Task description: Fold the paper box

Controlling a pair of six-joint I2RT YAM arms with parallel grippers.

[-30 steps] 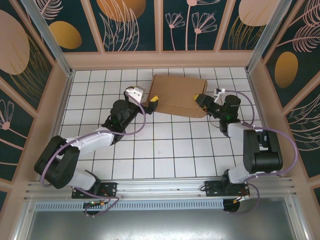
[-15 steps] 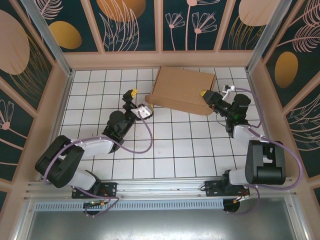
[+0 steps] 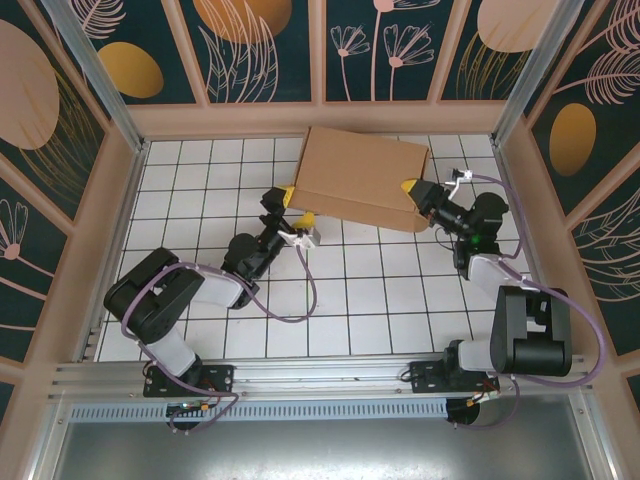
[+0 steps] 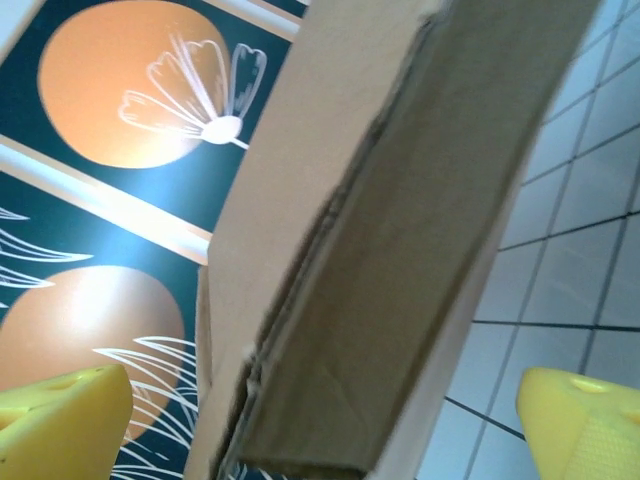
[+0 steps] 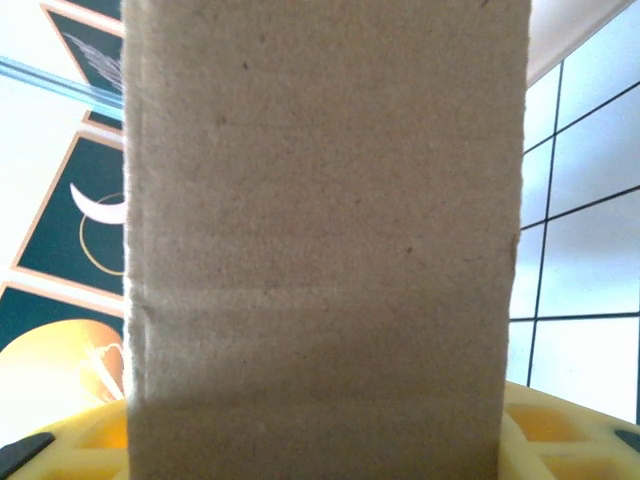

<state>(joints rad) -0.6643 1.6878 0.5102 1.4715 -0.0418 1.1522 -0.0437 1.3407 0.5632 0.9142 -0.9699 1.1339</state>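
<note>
Two right fingers (image 5: 565, 435) pinching box (image 3: 360, 175), left (image 4: 60, 420) wide

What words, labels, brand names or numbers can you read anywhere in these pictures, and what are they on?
There is no readable text anywhere.
The paper box: plain brown cardboard, with no print on the faces that show.
The wall panels: flower and leaf drawings only, no words.
The tiled table: grid lines only.

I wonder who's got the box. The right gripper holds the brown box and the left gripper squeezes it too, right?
No. The right gripper holds the paper box, but the left gripper is open: the left wrist view shows its fingers spread wide, clear of the box.
</note>
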